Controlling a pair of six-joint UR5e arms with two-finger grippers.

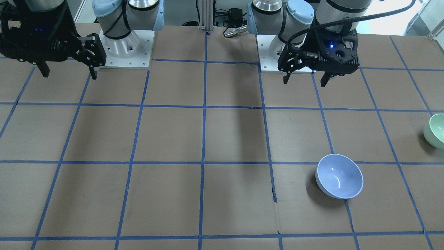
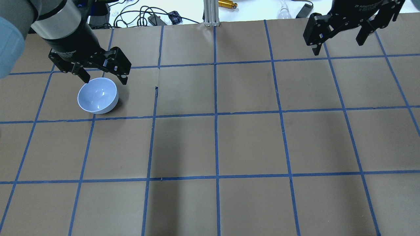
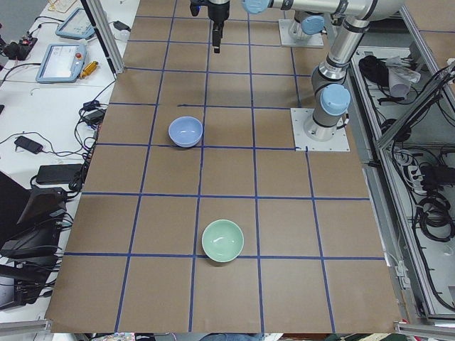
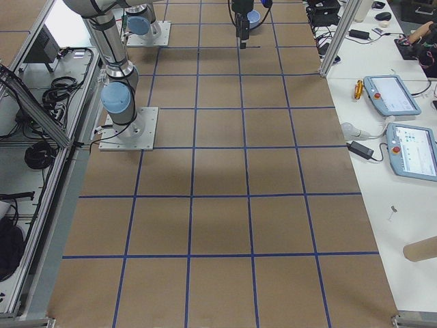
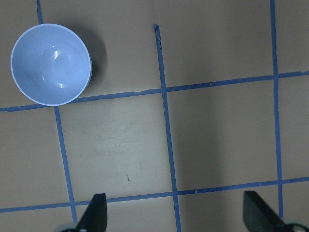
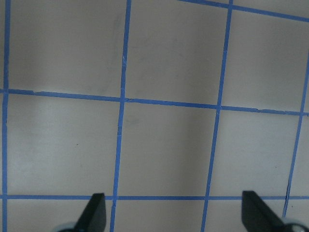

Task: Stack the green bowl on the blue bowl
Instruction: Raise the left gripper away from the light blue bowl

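Note:
The blue bowl [image 1: 339,176] stands upright and empty on the brown table, also in the overhead view [image 2: 97,95] and the left wrist view [image 5: 50,64]. The green bowl [image 1: 436,131] stands upright near the table's end on my left side, cut off by the frame's edge. It shows whole in the exterior left view [image 3: 222,240], a couple of grid squares from the blue bowl. My left gripper [image 2: 105,81] hangs open and empty high above the table, near the blue bowl. My right gripper [image 2: 338,47] is open and empty, high over the far right.
The table [image 2: 249,144] is covered in brown paper with a blue tape grid. The arm bases [image 1: 126,45] stand on white plates at the robot's edge. An aluminium post [image 2: 210,13] and cables lie at the far edge. Teach pendants [image 4: 392,96] lie on a side bench.

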